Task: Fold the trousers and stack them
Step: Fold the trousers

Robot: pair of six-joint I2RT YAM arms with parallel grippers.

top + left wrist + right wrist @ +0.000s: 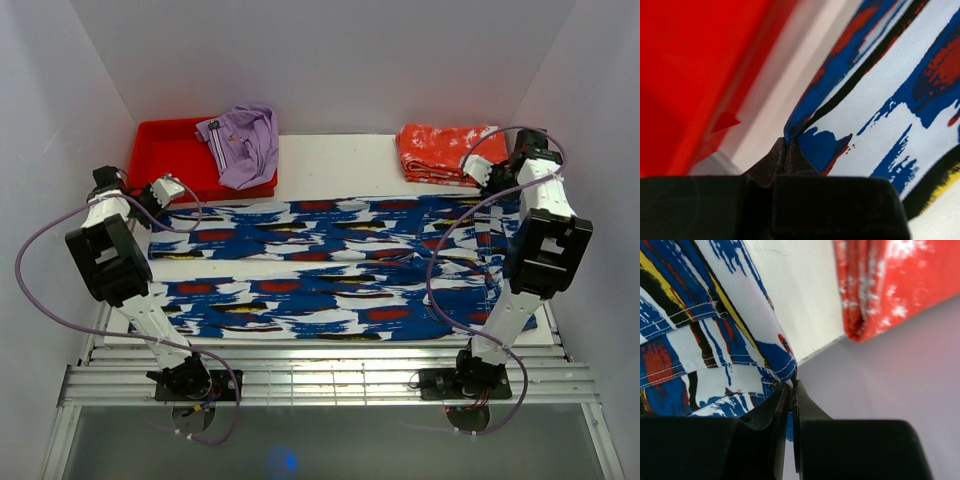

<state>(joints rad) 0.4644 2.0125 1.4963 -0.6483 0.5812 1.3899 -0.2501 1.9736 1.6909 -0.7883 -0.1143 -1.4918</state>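
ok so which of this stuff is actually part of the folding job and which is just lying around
Part of the job: the trousers, pinched at the far edge by the left gripper and the right gripper.
Just lying about: lilac garment, the red tray it lies on, folded orange-red garment.

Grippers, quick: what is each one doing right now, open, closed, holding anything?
Left gripper: closed, pinching an edge of the trousers.
Right gripper: closed, pinching another edge of the trousers.

White table [340, 160] bears trousers [320, 225], red tray [165, 150], folded orange-red garment [435, 150].
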